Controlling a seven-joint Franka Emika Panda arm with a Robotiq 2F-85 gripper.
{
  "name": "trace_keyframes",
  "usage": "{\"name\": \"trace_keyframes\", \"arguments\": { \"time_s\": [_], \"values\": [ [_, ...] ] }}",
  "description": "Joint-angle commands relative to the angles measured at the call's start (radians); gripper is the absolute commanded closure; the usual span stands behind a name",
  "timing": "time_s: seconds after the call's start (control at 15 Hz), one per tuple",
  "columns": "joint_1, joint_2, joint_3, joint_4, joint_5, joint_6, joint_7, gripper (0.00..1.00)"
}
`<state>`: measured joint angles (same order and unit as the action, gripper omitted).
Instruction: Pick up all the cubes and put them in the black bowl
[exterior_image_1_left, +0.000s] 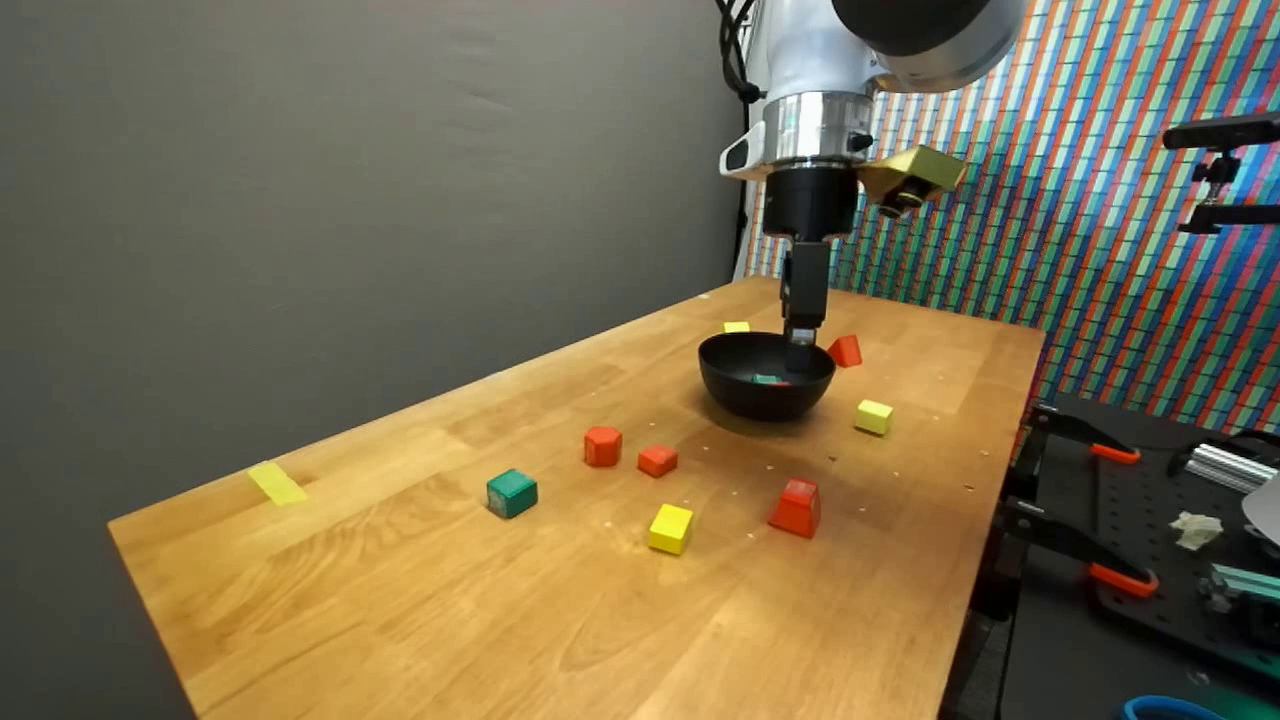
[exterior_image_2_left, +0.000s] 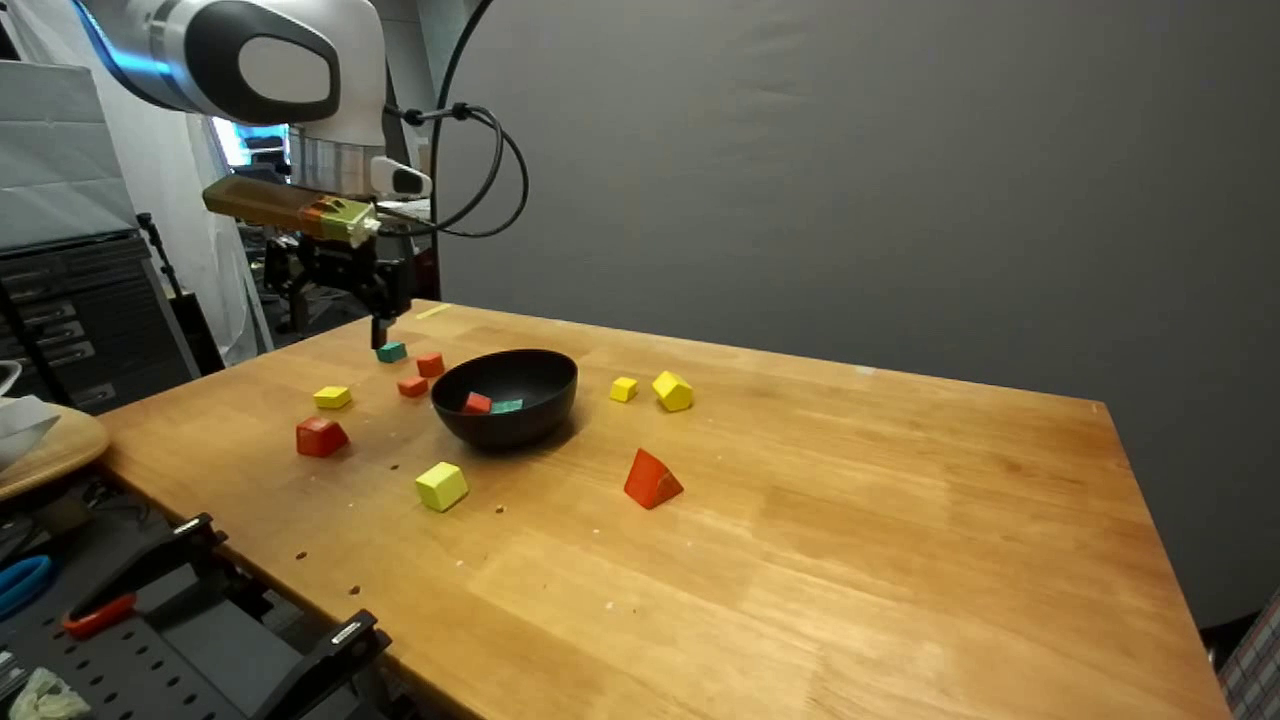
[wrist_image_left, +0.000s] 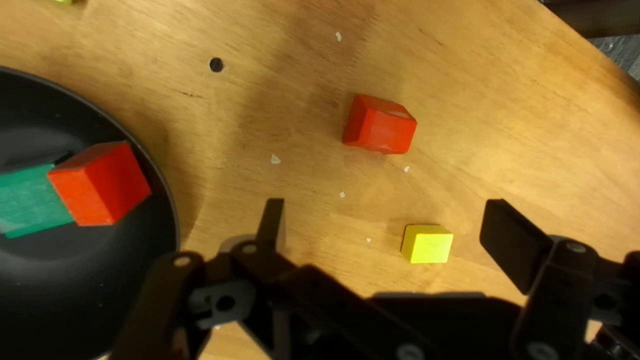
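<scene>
The pincer (wrist_image_left: 391, 232) hung above the table (exterior_image_2_left: 900, 550) with its two fingers (wrist_image_left: 515, 245) spread wide. In the wrist view a yellow block (wrist_image_left: 427, 244), on the table below, showed in the gap between them, and a chunky red block (wrist_image_left: 382, 130) lay near it, past the fingertips. Just beside one finger in that view ran the rim of the black bowl (wrist_image_left: 65, 290), which stood upright on the table. In it lay a green block (wrist_image_left: 31, 202) and an orange-red block (wrist_image_left: 100, 185), the orange-red one overlapping an end of the green one as seen from above; whether the two touched could not be told. Near the bowl, in an exterior view, a six-sided red block (exterior_image_1_left: 603, 447) and a squat red block (exterior_image_1_left: 657, 461) lay close together yet apart, with a green cube (exterior_image_1_left: 512, 494) farther out. On other sides of the bowl rested a pale yellow block (exterior_image_2_left: 442, 487) and a red wedge (exterior_image_2_left: 650, 479), well apart from each other. In an exterior view a small yellow cube (exterior_image_2_left: 624, 389) and a five-sided yellow block (exterior_image_2_left: 673, 391) stood near the bowl too, a gap between them. Farther out, a flat yellow strip (exterior_image_1_left: 278, 483) lay by the table's edge, before a grey backdrop (exterior_image_1_left: 350, 250), and black clamps (exterior_image_1_left: 1075, 545) with orange ends sat beside the opposite edge.
</scene>
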<state>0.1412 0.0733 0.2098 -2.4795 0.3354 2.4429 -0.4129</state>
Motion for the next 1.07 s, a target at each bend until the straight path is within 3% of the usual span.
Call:
{"name": "trace_keyframes", "arguments": {
  "time_s": [0.0,0.2,0.33,0.6,1.0],
  "values": [
    [0.025,0.019,-0.006,0.000,-0.089,0.007,0.238,0.00],
    [0.048,0.019,-0.006,-0.012,-0.211,-0.024,0.461,0.00],
    [0.063,0.030,0.000,-0.011,-0.245,-0.018,0.528,0.00],
    [0.097,0.062,0.015,-0.005,-0.264,-0.016,0.584,0.00],
    [0.112,0.156,0.015,-0.014,-0.282,0.117,0.536,0.00]
  ]
}}
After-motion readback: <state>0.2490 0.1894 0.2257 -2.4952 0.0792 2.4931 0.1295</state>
